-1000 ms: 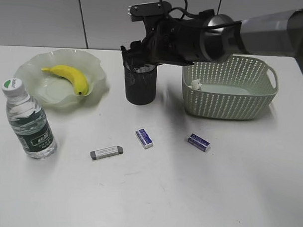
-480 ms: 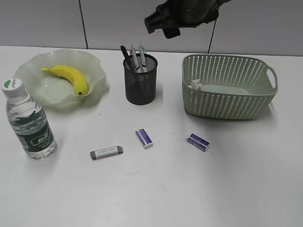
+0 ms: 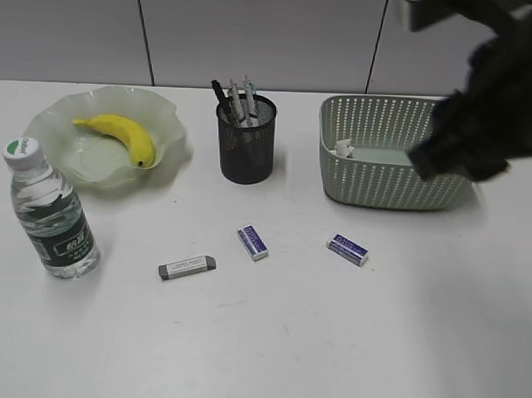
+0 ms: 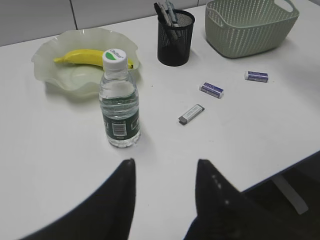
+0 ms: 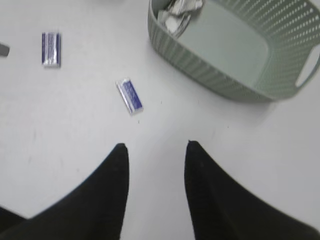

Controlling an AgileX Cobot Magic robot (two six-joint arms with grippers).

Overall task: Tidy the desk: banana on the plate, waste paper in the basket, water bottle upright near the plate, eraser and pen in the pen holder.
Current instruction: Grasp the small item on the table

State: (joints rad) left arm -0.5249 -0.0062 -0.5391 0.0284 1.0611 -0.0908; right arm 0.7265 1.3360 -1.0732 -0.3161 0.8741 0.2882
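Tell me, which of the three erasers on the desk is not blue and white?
The leftmost eraser, nearest the water bottle. It is grey, longer and slimmer; the middle eraser and the right eraser wear blue-and-white sleeves.

A white desk holds a ruffled, translucent pale-green plate at far left, with a yellow banana lying in it. Near the plate, closer to the camera, a clear water bottle stands upright — white cap, dark green label. A black mesh pen holder contains pens. The sage-green slotted basket holds crumpled waste paper. Three erasers lie loose on the desk — one grey, two blue-and-white.
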